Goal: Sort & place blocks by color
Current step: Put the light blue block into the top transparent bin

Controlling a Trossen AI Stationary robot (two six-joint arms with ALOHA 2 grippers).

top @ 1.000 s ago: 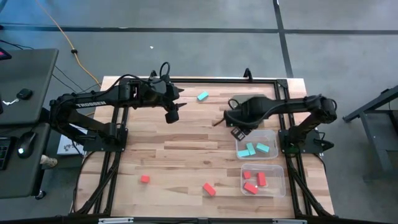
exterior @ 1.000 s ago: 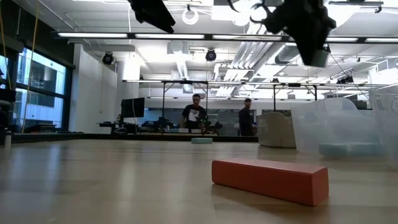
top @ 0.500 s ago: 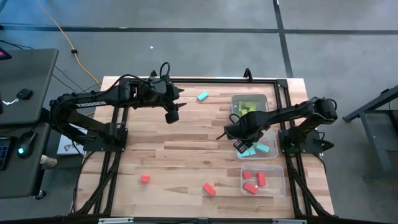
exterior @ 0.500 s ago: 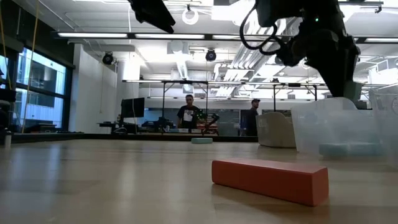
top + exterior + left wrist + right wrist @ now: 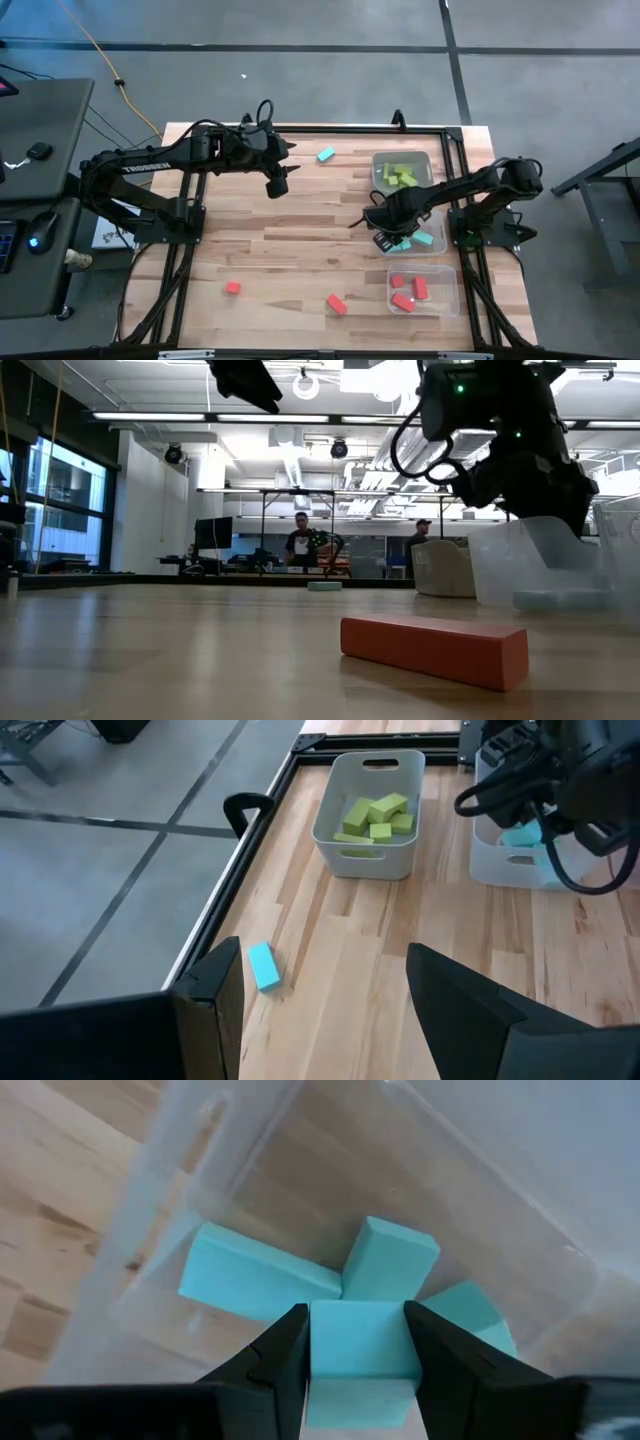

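Blue block [image 5: 360, 1342] is sitting clamped in the right end effector [image 5: 356, 1348] over the blue bin [image 5: 437, 222], risking a bounce out if released too high, while the left end effector [image 5: 320, 1010] is hanging apart above a stray blue block [image 5: 264, 966].

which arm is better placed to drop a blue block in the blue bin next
The right: the right gripper holds a light blue block directly over the blue bin. The left gripper hovers open and empty, far across the table.
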